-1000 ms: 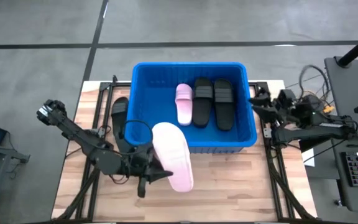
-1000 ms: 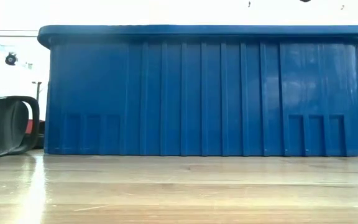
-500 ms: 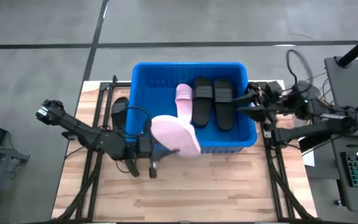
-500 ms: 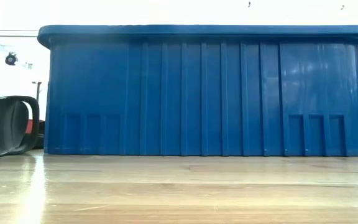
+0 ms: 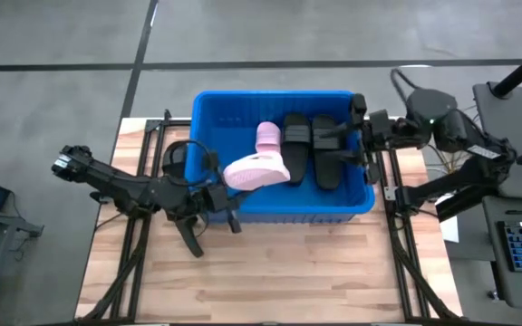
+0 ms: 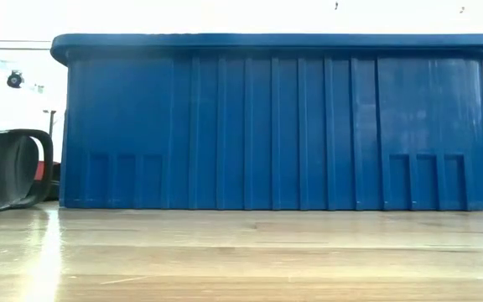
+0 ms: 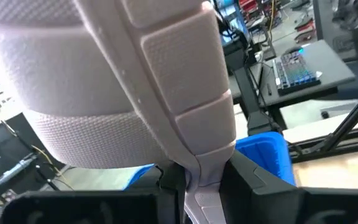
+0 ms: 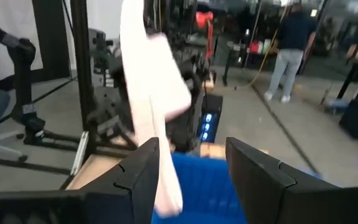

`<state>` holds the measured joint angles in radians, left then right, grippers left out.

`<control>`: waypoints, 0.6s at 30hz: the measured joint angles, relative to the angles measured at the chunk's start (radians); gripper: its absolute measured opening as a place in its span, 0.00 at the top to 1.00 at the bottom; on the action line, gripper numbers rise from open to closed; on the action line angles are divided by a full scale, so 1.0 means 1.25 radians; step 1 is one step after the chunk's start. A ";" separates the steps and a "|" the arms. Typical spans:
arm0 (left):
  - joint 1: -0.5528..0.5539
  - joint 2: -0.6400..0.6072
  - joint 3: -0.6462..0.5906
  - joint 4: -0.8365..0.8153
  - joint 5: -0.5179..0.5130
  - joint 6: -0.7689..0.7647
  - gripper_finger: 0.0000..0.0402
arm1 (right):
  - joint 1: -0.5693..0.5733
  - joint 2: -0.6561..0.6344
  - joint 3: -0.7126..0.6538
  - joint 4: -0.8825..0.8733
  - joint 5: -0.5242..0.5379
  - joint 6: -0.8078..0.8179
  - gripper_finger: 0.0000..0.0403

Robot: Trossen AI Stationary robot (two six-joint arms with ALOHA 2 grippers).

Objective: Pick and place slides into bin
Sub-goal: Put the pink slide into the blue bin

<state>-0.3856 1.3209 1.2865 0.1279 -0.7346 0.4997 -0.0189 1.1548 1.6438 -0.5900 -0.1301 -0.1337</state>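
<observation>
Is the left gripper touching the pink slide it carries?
Touching. The left wrist view shows the left gripper with its fingers clamped on the pink slide.

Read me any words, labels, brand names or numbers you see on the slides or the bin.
None can be read.
The bin: plain blue walls, no label showing.
The pink slide clamped in the left gripper: only moulded texture.
The black slides in the bin: too small to tell.

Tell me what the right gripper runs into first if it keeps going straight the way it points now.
Probably the pink slide held by the left gripper. The right gripper, fingers open, points across the bin, above the black slides lying inside. In its wrist view the pink slide hangs ahead, though depth is uncertain.
</observation>
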 joint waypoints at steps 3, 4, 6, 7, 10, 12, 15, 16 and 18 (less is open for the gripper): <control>0.004 0.000 0.000 -0.008 0.001 0.014 0.89 | 0.000 0.043 0.072 -0.004 -0.018 -0.040 0.56; 0.005 0.000 0.000 -0.009 0.003 0.021 0.89 | 0.000 0.060 0.094 -0.014 -0.042 -0.056 0.56; 0.007 0.000 -0.002 -0.011 0.003 0.031 0.89 | 0.000 0.093 0.142 -0.043 -0.079 -0.068 0.56; 0.010 0.000 -0.002 -0.013 0.006 0.033 0.89 | 0.001 0.112 0.165 -0.062 -0.085 -0.076 0.56; 0.020 0.000 -0.004 -0.015 0.002 0.033 0.89 | 0.003 0.165 0.236 -0.124 -0.085 -0.108 0.51; 0.027 0.000 -0.007 -0.013 0.000 0.033 0.89 | 0.005 0.201 0.282 -0.147 -0.084 -0.109 0.47; 0.036 0.000 -0.014 -0.014 0.000 0.031 0.89 | 0.005 0.251 0.344 -0.154 -0.084 -0.088 0.40; 0.037 0.000 -0.015 -0.016 0.000 0.031 0.89 | 0.005 0.268 0.365 -0.155 -0.084 -0.088 0.38; 0.040 0.001 -0.016 -0.015 0.000 0.031 0.89 | 0.005 0.295 0.400 -0.172 -0.085 -0.092 0.34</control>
<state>-0.3351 1.3216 1.2671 0.1088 -0.7349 0.5381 -0.0132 1.5241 2.1433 -0.8054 -0.2359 -0.2482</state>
